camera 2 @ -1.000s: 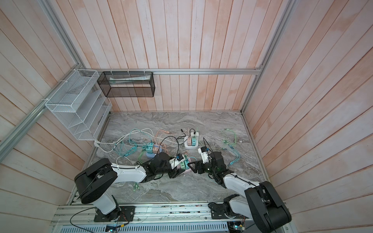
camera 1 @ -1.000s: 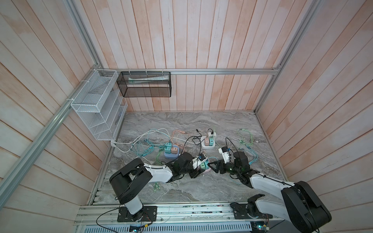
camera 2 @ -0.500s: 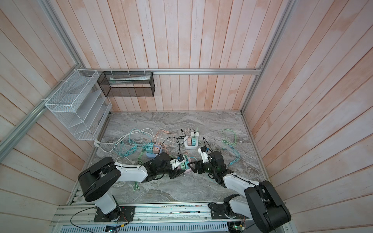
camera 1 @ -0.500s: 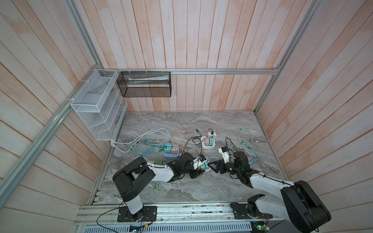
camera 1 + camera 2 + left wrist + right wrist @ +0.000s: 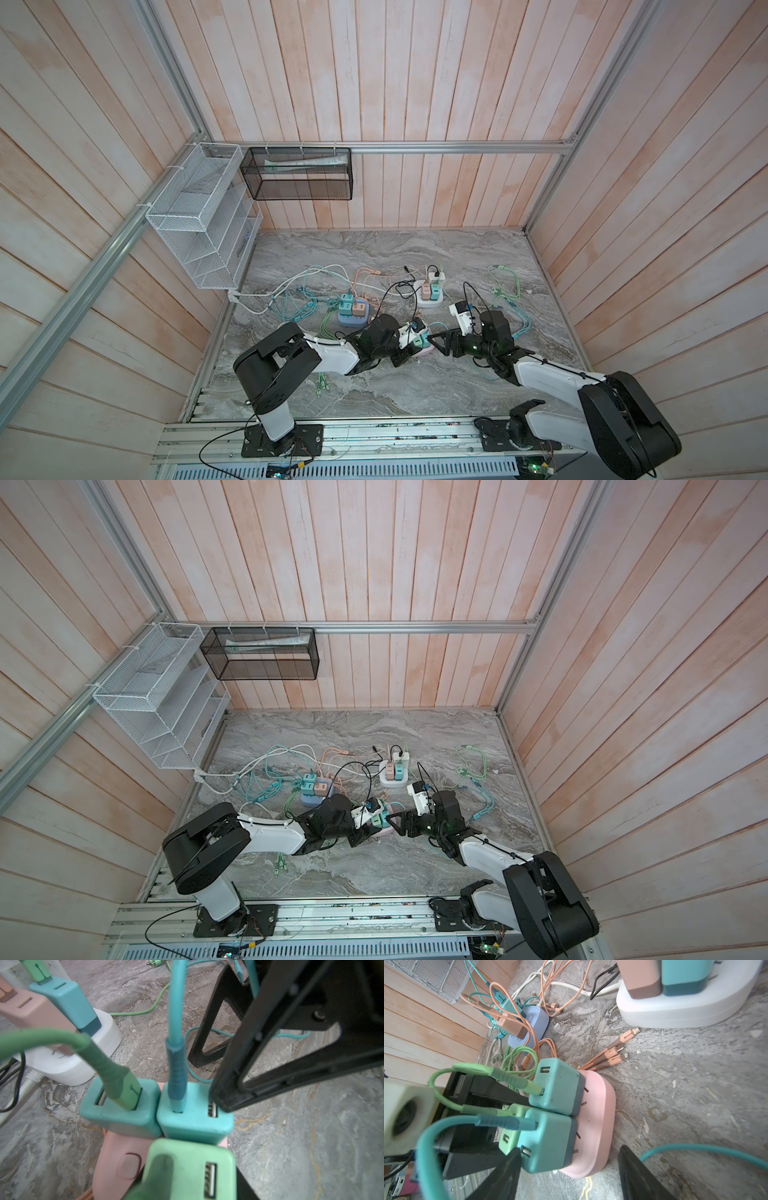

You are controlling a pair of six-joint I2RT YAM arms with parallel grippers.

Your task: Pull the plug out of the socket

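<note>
A pink socket (image 5: 593,1122) lies on the marble table near the front middle, also seen in a top view (image 5: 428,352). Three plugs stand in it: two teal ones (image 5: 195,1120) (image 5: 122,1109) and a light green plug (image 5: 191,1167). My left gripper (image 5: 191,1185) is shut on the light green plug, one black finger (image 5: 488,1093) on each side of it. My right gripper (image 5: 571,1178) stands open at the socket's end. One of its fingers (image 5: 506,1174) rests against the near teal plug (image 5: 548,1138), the other is clear of the socket. Both grippers meet at the socket in both top views (image 5: 434,343) (image 5: 392,820).
A white socket (image 5: 430,297) with pink and teal plugs stands behind, and a blue socket (image 5: 353,318) with plugs to the left. Loose green, teal, orange and white cables (image 5: 505,286) lie around. A white wire rack (image 5: 203,220) and a black mesh basket (image 5: 297,178) hang on the walls.
My left gripper has closed onto the light green plug, and the left arm has shifted slightly. The right arm and its open gripper have stayed put.
</note>
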